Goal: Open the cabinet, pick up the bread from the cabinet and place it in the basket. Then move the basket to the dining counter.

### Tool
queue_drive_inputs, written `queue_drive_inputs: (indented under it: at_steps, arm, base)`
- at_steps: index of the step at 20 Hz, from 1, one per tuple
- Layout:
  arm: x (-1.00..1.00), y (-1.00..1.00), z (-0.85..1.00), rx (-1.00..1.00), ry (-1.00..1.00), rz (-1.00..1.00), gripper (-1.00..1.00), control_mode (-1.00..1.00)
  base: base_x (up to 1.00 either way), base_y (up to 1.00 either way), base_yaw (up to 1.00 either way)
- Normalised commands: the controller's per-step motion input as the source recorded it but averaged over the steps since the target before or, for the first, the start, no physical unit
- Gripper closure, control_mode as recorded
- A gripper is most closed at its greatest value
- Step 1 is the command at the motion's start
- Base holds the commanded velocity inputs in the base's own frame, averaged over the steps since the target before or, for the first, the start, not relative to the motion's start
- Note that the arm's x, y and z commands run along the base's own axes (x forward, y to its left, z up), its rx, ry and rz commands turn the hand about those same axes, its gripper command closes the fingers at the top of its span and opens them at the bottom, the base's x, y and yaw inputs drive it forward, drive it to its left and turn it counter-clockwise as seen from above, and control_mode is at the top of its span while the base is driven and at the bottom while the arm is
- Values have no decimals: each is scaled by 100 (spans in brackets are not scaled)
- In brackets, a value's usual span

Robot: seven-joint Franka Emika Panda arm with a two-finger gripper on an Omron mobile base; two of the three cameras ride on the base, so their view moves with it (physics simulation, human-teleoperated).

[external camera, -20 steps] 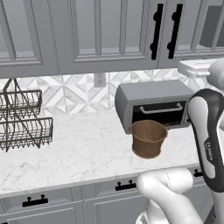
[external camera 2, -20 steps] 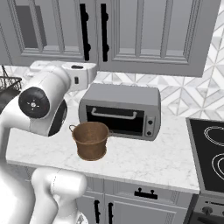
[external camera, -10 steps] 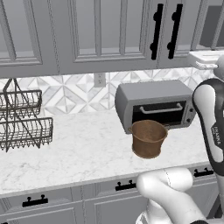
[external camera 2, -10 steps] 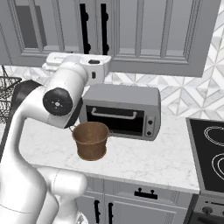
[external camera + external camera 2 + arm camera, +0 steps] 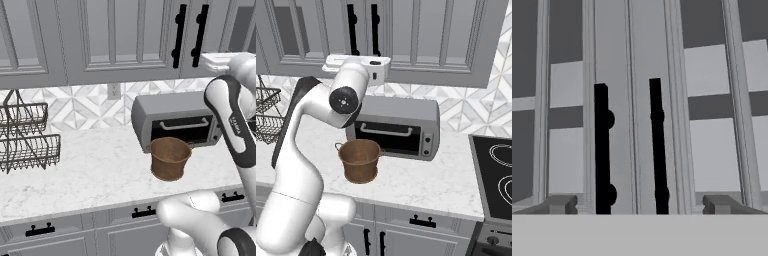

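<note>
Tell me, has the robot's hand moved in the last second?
Yes. In the right base view the gripper has swung right and risen, from beside the toaster oven up toward the cabinet handles.

Closed cabinet doors blocked access to the interior; two black bar handles stood close together at the door seam. Below, the toaster oven and basket occupied the counter, left bare between basket and wire rack.
</note>
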Motion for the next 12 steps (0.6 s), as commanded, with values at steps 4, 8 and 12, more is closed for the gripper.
queue_drive_inputs:
  at_steps: [4, 8, 12]
  arm:
    - [76, 0, -1, 0, 0, 2, -100, -100]
    - [64, -21, 0, 0, 0, 5, -100, -100]
    - [61, -21, -2, 0, 0, 6, -100, -100]
  base:
    - [0, 0, 0]
    - [0, 0, 0]
    - [0, 0, 0]
